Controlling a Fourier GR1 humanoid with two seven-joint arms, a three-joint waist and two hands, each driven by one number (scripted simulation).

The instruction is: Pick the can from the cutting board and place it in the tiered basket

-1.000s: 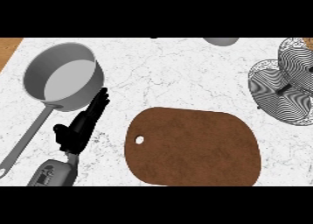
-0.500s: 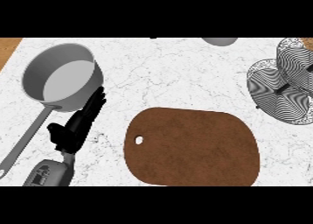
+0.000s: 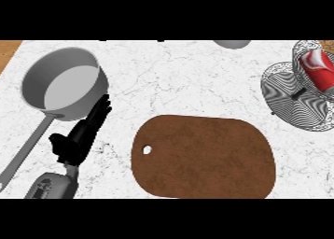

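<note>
White marble counter carries a brown cutting board near its front edge. At the right edge, the red can lies in the tiered basket, seemingly its upper tier. Beside the saucepan the left hand rests, fingers straight, holding nothing.

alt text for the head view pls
A red can lies in the wire tiered basket at the right; the brown cutting board in the middle has nothing on it. The robot's left hand rests open beside a grey saucepan.
</note>
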